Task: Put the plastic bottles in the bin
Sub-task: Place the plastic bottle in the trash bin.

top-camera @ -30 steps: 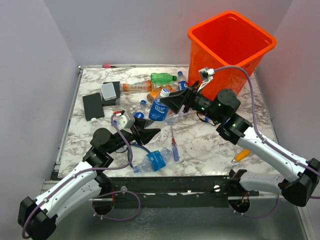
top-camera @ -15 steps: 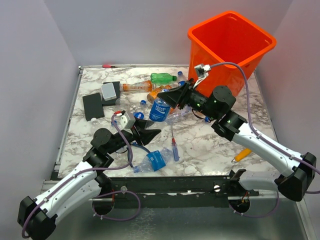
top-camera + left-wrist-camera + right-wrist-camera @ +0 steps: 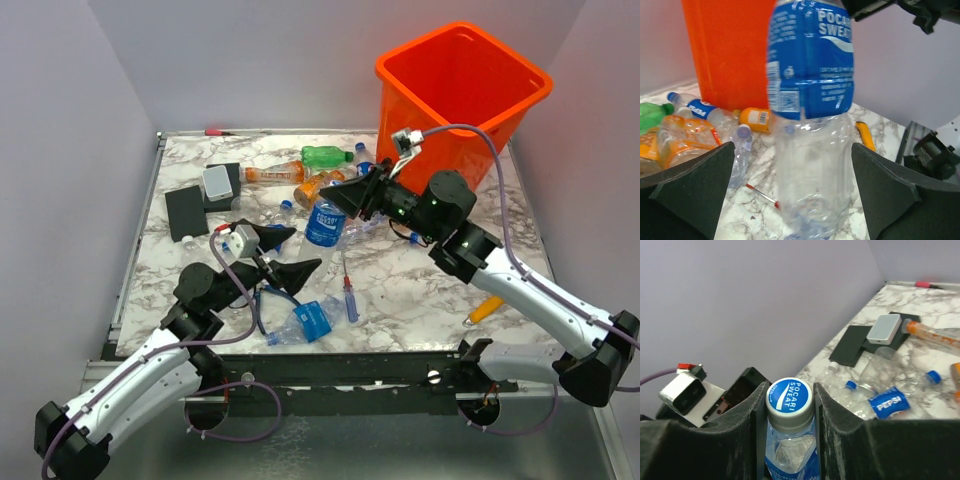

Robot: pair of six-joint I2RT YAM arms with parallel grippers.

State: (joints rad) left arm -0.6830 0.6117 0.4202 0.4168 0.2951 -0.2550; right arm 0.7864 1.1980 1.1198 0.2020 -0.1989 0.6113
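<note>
Left claw (image 3: 298, 249) has sprung wide; right claw (image 3: 335, 203) clamps Pocari bottle (image 3: 810, 75), its top cropped.

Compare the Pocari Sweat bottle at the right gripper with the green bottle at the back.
Pose: the Pocari Sweat bottle stands upright, cap pinched by the right gripper; the green bottle lies on its side on the table.
Look: the Pocari Sweat bottle is clear with a blue label; the green bottle is tinted green.
Place: the Pocari Sweat bottle is mid-table; the green bottle is near the far edge, left of the bin.
Both: plastic, neither in the bin.
</note>
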